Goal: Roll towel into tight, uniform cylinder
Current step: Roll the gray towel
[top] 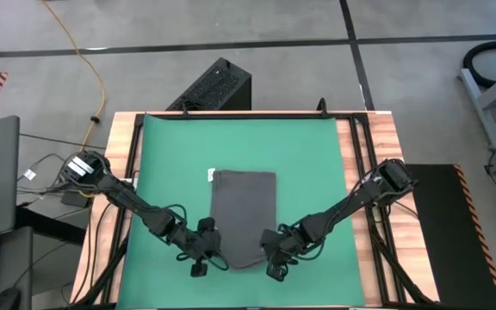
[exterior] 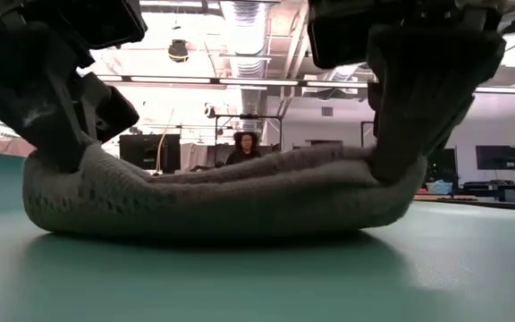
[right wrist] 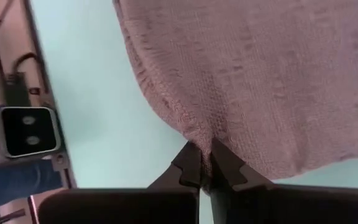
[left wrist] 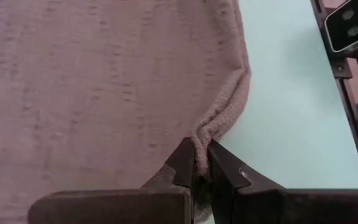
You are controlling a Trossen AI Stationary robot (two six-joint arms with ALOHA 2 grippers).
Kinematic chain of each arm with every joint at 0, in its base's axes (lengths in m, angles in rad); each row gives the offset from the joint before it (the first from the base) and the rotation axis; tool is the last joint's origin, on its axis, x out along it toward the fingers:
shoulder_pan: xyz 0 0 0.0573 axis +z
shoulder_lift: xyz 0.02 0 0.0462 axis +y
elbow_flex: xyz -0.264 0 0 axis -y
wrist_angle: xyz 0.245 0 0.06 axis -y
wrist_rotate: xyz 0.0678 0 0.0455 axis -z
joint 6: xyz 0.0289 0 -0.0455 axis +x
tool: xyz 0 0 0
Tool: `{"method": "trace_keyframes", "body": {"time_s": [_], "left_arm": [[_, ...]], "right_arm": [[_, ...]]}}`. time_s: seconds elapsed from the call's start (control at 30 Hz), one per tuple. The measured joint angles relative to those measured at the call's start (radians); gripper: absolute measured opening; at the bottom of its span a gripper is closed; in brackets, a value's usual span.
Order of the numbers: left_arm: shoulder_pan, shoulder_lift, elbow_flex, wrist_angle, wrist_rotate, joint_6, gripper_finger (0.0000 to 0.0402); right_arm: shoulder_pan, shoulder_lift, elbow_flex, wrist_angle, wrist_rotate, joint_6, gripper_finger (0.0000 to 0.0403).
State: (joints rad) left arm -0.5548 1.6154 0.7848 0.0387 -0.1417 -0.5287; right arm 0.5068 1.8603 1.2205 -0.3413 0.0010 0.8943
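Observation:
The dark grey towel [top: 244, 213] lies flat on the green mat [top: 170, 155], with its small white tag [top: 211, 176] at the far left corner. My left gripper [top: 207, 251] is shut on the towel's near left corner. My right gripper [top: 274, 256] is shut on the near right corner. In the low view the towel's near edge [exterior: 231, 201] is raised at both ends under my left gripper [exterior: 65, 148] and my right gripper [exterior: 409, 143], and it sags onto the mat in between. My left gripper pinches the towel's near left corner [left wrist: 205, 140] between its two fingers, where the cloth is bunched into a fold. The fingers slant down from the near side. The corner is raised a little off the mat and the rest lies flat. My right gripper pinches the towel's near right corner [right wrist: 205, 138] between its two fingers, the cloth puckered at the tips. The fingers slant down from the near side. The corner is raised slightly and the cloth beyond it rests on the mat.
Bare green mat lies to the left, right and far side of the towel. The wooden table edge and black frame rails [top: 362, 146] run along the mat's sides. A black box [top: 213, 86] stands beyond the far edge. A person [exterior: 244, 148] shows far off in the room.

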Motion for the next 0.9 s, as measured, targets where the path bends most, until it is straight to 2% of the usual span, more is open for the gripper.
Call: {"method": "trace_keyframes", "body": {"time_s": [0.23, 0.43, 0.6, 0.7, 0.9], "left_arm": [[0.007, 0.000, -0.002, -0.015, 0.004, -0.018, 0.0005], [0.009, 0.000, -0.002, -0.072, -0.062, -0.027, 0.0005], [0.032, 0.000, -0.002, -0.099, -0.099, -0.039, 0.0005], [0.056, 0.000, -0.002, -0.093, -0.080, -0.045, 0.0005], [0.059, -0.019, -0.002, -0.048, -0.041, -0.081, 0.0005]], "right_arm": [[-0.007, -0.002, 0.001, 0.005, 0.000, 0.047, 0.0026], [-0.034, -0.002, 0.001, -0.007, -0.003, 0.153, 0.0024], [-0.048, -0.002, 0.001, -0.014, -0.029, 0.179, 0.0028], [-0.049, -0.002, 0.001, -0.014, -0.060, 0.175, 0.0024], [-0.012, -0.003, 0.001, -0.021, -0.058, 0.166, 0.0025]]}}
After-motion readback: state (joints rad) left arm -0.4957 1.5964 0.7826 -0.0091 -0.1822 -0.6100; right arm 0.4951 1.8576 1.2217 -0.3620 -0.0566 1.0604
